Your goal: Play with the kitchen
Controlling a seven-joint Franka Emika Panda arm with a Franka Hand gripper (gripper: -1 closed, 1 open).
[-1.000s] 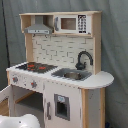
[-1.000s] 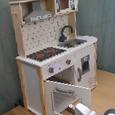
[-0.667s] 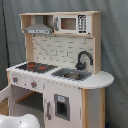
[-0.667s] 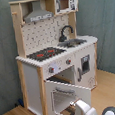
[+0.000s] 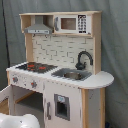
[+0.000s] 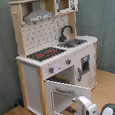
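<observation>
The toy kitchen (image 5: 57,70) is standing upright against a grey curtain backdrop (image 5: 114,50), and all positions below are being given relative to it. In the second exterior view its windowed oven door (image 6: 65,97) is hanging open, swung sideways and outward below the knob panel (image 6: 58,66), leaving the oven cavity exposed. The robot arm (image 6: 98,109) is sitting low in front of that open door, its white wrist housing just beside the door's outer edge; in the first exterior view only a white rounded part of the arm (image 5: 17,121) is showing, below and in front of the kitchen's stove end. Compared with a second ago, the arm is appearing slightly closer to the door edge, while the door itself is holding the same open angle. Whether the claw is released or clenched cannot be told from either view, nor whether it is touching the door. The stovetop (image 6: 45,53), sink (image 6: 73,42), black faucet (image 6: 65,32), grey hood (image 6: 38,14) and microwave (image 6: 65,3) are looking undisturbed. Judgement: the oven door is the part being worked, and the small advance suggests the arm is lining up to move the door further or push it shut.
</observation>
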